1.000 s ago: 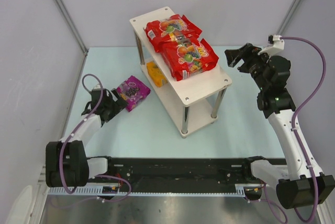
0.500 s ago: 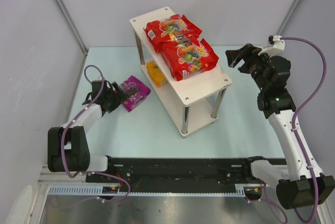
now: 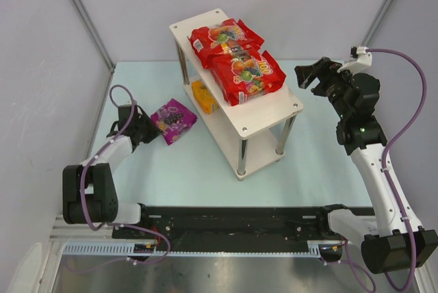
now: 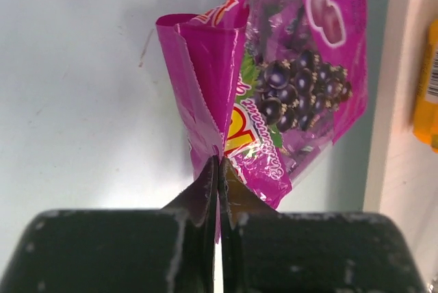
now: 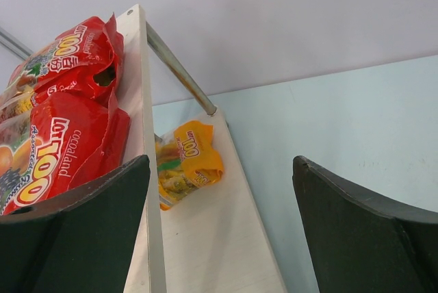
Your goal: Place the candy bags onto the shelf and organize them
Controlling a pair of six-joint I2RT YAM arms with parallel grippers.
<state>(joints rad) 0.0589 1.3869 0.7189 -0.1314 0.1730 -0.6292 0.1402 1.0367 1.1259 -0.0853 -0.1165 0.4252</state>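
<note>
A small purple candy bag [image 3: 176,118] lies on the pale blue table left of the shelf [image 3: 274,111]. My left gripper [image 3: 152,127] is low at the bag's near-left edge. In the left wrist view it [image 4: 220,160] is shut on the crimped end seam of the purple bag [image 4: 301,81]. Two red bags [image 3: 224,38] [image 3: 248,74] lie on the top board. An orange-yellow bag [image 3: 204,96] sits on the lower board. My right gripper [image 3: 306,75] hovers open beside the shelf's right side, and between its fingers [image 5: 220,163] nothing is held. The orange-yellow bag [image 5: 185,159] shows beyond them.
Grey walls with slanted metal posts [image 3: 85,19] close in the table on the left, back and right. A black rail [image 3: 233,221] runs along the near edge between the arm bases. The shelf's lower board [image 5: 212,238] has bare surface in front of the orange-yellow bag.
My left gripper has slid forward to the purple bag and shut on its end seam. The right arm has not moved.
</note>
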